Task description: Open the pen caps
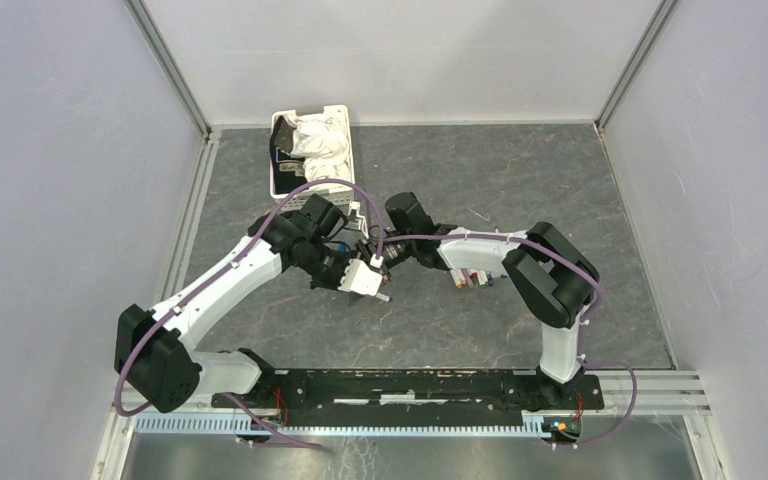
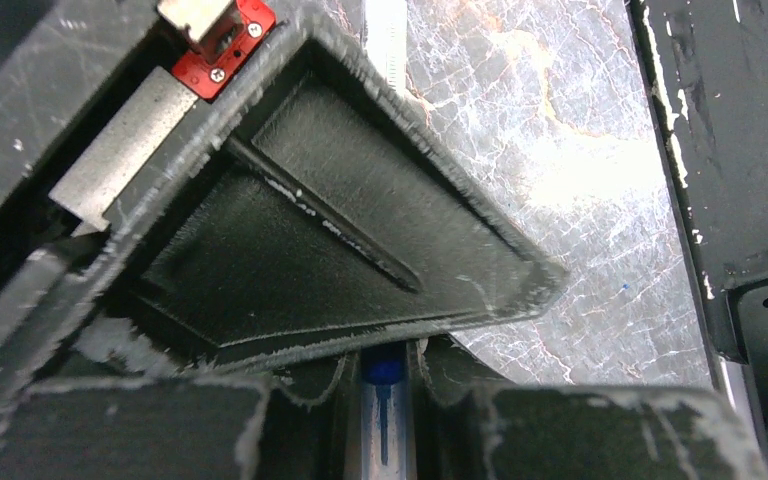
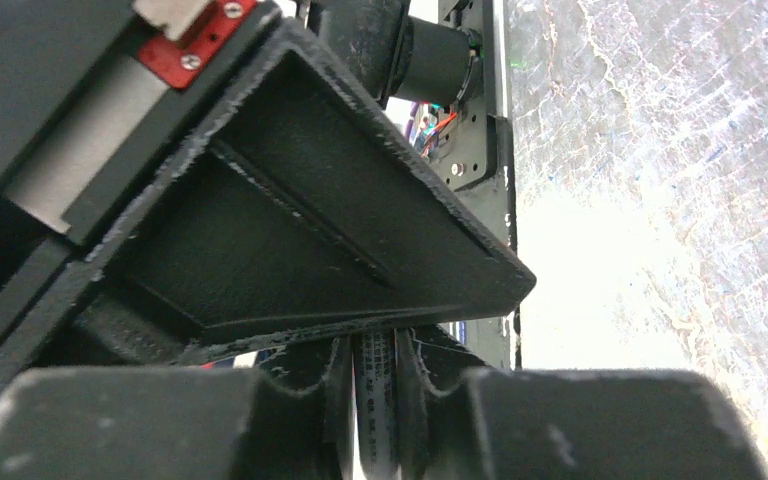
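Note:
My two grippers meet over the middle of the table. My left gripper [image 1: 372, 280] [image 2: 385, 362] is shut on the blue-ended part of a pen [image 2: 384, 415], a pale tube with a blue plug. I cannot tell whether that part is the pen cap. My right gripper [image 1: 380, 258] [image 3: 375, 345] is shut on a white printed pen barrel [image 3: 375, 400]. In the top view a small blue tip [image 1: 388, 297] sticks out below the left gripper. Several more pens [image 1: 470, 280] lie on the table, partly hidden under my right forearm. I see no loose pen caps.
A white slotted basket [image 1: 342, 175] with a white cloth [image 1: 318, 140] in it stands at the back left, just behind my left arm. A small thin object [image 1: 480, 213] lies behind my right arm. Grey walls close in the table on three sides.

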Controlling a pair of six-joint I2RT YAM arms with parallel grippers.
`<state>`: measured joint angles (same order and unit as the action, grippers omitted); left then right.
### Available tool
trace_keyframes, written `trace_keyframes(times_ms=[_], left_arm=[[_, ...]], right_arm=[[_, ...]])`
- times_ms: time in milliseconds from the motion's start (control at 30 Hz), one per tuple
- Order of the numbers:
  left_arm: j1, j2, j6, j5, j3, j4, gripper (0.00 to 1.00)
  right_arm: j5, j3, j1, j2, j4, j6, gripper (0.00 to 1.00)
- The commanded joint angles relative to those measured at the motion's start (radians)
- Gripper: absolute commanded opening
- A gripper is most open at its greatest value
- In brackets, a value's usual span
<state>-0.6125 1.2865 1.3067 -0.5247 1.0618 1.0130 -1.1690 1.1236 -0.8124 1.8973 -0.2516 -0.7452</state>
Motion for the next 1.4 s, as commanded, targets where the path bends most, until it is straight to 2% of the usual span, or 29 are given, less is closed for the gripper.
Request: trace_keyframes(times_ms=[0, 33, 267, 333, 367, 400, 433, 467, 500, 533, 567, 600, 633, 700, 833, 933, 1000, 1067, 1200, 1367], left_arm=[[-0.032, -0.008, 0.003, -0.130, 0.046, -0.031, 0.02], [-0.033, -0.005, 0.004, -0.133, 0.049, -0.031, 0.02], [-0.033, 0.023, 0.019, -0.139, 0.083, -0.030, 0.02], [-0.033, 0.027, 0.026, -0.124, 0.087, -0.029, 0.02], [-0.031, 0.027, 0.022, -0.090, 0.090, -0.002, 0.02], [0.008, 0.020, 0.056, -0.025, 0.095, 0.070, 0.02], [0.128, -0.002, 0.165, 0.032, 0.082, 0.140, 0.02], [0.360, -0.032, 0.344, 0.058, 0.051, 0.174, 0.02], [0.549, -0.037, 0.496, 0.057, 0.001, 0.153, 0.02], [0.562, -0.010, 0.520, 0.078, 0.037, 0.193, 0.02], [0.458, 0.021, 0.394, 0.075, 0.104, 0.233, 0.02], [0.360, 0.036, 0.319, 0.079, 0.141, 0.249, 0.02], [0.297, 0.026, 0.279, 0.102, 0.125, 0.216, 0.02], [0.225, -0.008, 0.233, 0.134, 0.096, 0.153, 0.02], [0.131, 0.001, 0.189, 0.198, 0.094, 0.171, 0.02], [0.063, -0.023, 0.145, 0.204, 0.080, 0.127, 0.02], [0.030, -0.030, 0.127, 0.166, 0.092, 0.117, 0.02], [0.014, -0.038, 0.107, 0.113, 0.102, 0.104, 0.02], [0.002, -0.046, 0.063, 0.042, 0.107, 0.101, 0.02], [-0.001, -0.053, 0.048, 0.016, 0.068, 0.078, 0.02]], right_arm=[[0.082, 0.115, -0.014, 0.033, -0.045, 0.009, 0.08], [0.087, 0.126, -0.014, 0.042, -0.046, 0.003, 0.00], [0.115, 0.268, -0.010, 0.152, -0.009, -0.035, 0.00], [0.124, 0.324, -0.003, 0.182, 0.086, 0.018, 0.00], [0.136, 0.315, 0.001, 0.167, 0.207, 0.114, 0.00], [0.161, 0.249, 0.008, 0.113, 0.399, 0.256, 0.00], [0.211, 0.065, 0.004, -0.017, 0.522, 0.407, 0.00], [0.238, -0.196, 0.020, -0.183, 0.484, 0.429, 0.00], [0.243, -0.471, 0.053, -0.335, 0.223, 0.243, 0.00], [0.210, -0.579, 0.095, -0.374, -0.023, 0.091, 0.00], [0.164, -0.511, 0.105, -0.347, 0.036, 0.145, 0.00], [0.193, -0.394, 0.093, -0.300, 0.304, 0.322, 0.00], [0.228, -0.302, 0.077, -0.265, 0.444, 0.392, 0.00], [0.210, -0.303, 0.081, -0.276, 0.397, 0.353, 0.00], [0.197, -0.295, 0.088, -0.255, 0.355, 0.325, 0.00], [0.161, -0.260, 0.058, -0.216, 0.213, 0.220, 0.01], [0.168, -0.176, 0.032, -0.171, 0.219, 0.217, 0.22], [0.170, -0.107, 0.013, -0.135, 0.202, 0.201, 0.37], [0.160, -0.022, 0.007, -0.095, 0.076, 0.100, 0.46], [0.147, 0.074, 0.006, -0.046, -0.041, -0.010, 0.47]])
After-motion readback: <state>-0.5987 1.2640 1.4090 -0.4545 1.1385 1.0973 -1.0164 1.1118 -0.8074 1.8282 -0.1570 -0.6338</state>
